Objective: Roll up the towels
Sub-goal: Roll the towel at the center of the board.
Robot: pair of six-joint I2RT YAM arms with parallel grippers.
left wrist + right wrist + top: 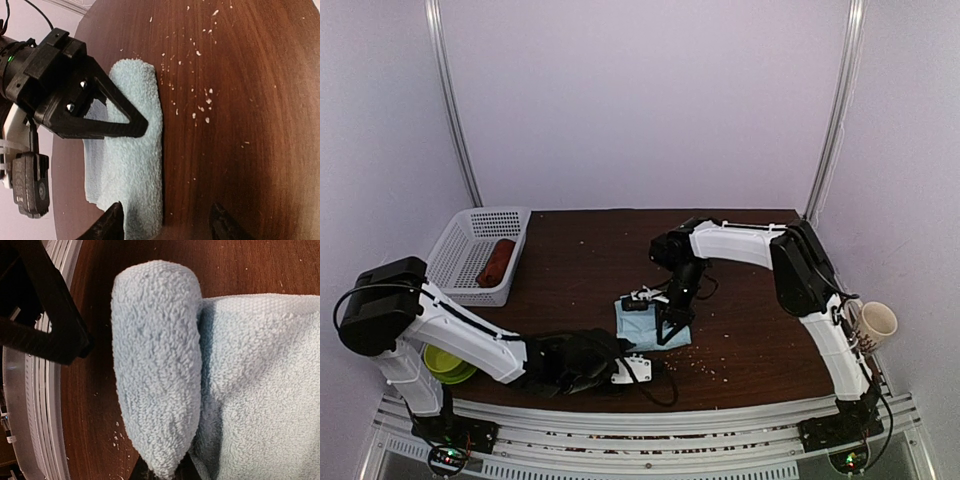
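Observation:
The light-blue towel (642, 318) lies at the table's middle front, one edge rolled into a thick roll (155, 360) beside its flat part (265, 390). My right gripper (666, 336) comes down on it from above and is shut on the end of the roll, its fingertips (150, 475) barely showing. My left gripper (167, 227) is open at the towel's (132, 160) near end, one fingertip (112, 222) over the cloth, the other over bare wood. The rust-red towel (498, 260) lies rolled in the white basket (455, 250).
The basket stands at the back left. A green bowl (445, 362) sits by the left arm's base and a cup (876, 322) at the table's right edge. Pale crumbs (202, 100) are scattered on the dark wood.

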